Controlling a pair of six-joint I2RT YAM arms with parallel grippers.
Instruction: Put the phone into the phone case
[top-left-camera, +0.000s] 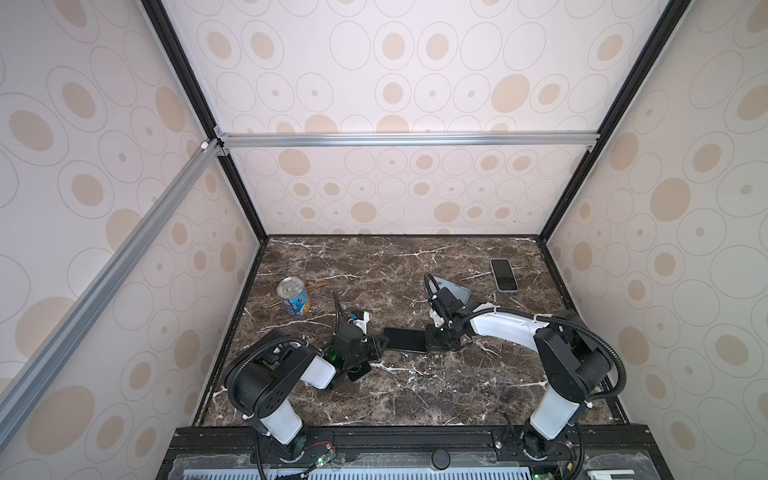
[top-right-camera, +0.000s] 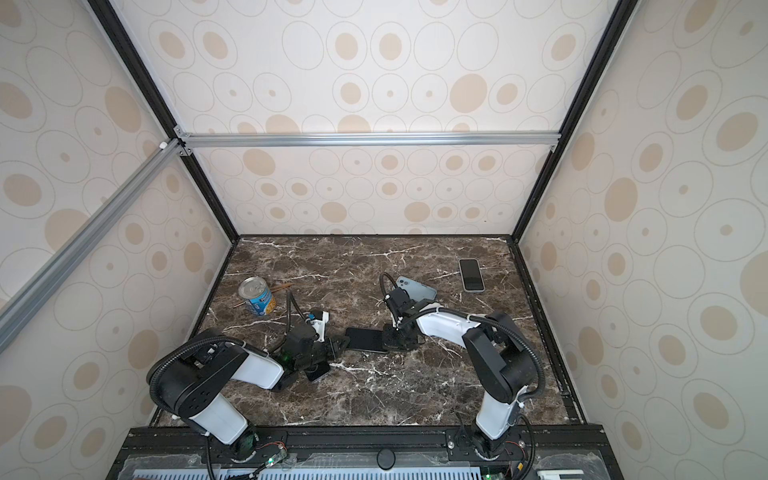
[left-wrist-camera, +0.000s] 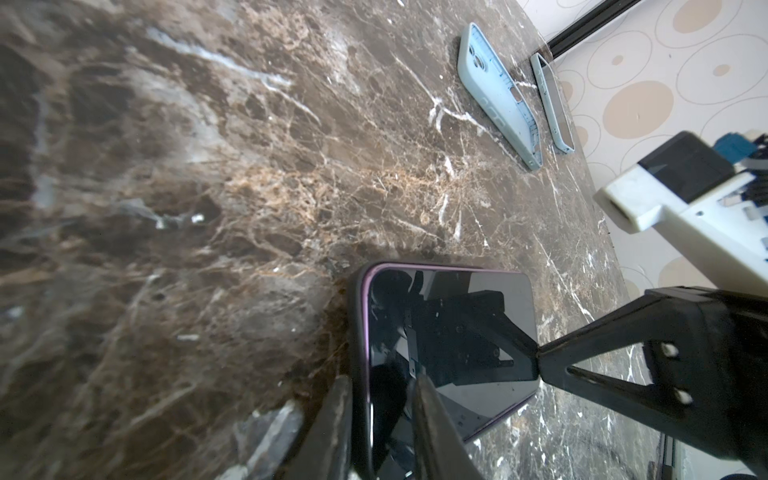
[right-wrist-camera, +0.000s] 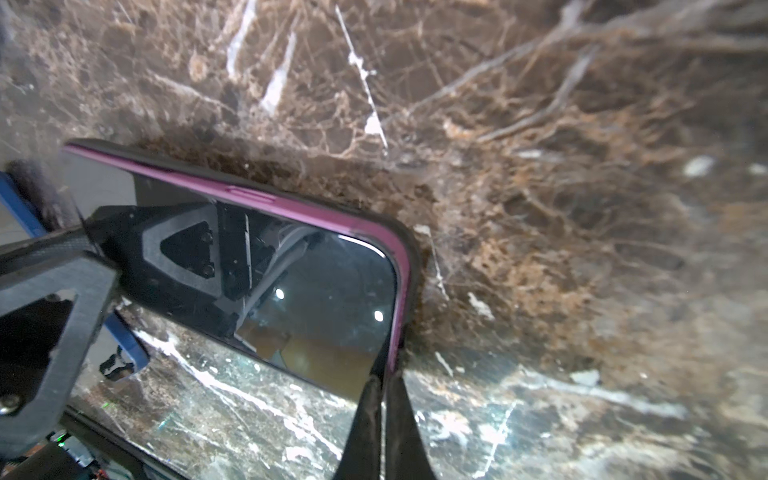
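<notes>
A dark-screened phone (top-left-camera: 405, 338) with a purple rim lies in mid-table in both top views, seated in a black phone case (left-wrist-camera: 358, 316) that wraps its edge and corner. My left gripper (left-wrist-camera: 382, 378) is shut across its left end, one finger outside the case wall and the other on the screen (left-wrist-camera: 449, 332). My right gripper (right-wrist-camera: 385, 378) stands over the right end (top-left-camera: 434, 338), shut, with its tips against the purple rim beside the case corner (right-wrist-camera: 409, 257). Whether the phone sits fully in the case is hidden by the grippers.
An empty light blue case (top-left-camera: 457, 291) lies behind the right wrist, and another phone (top-left-camera: 503, 275) lies at the back right. A tin can (top-left-camera: 294, 297) and a wooden stick (top-left-camera: 318, 286) are back left. A dark flat object (top-left-camera: 359, 372) lies under the left wrist.
</notes>
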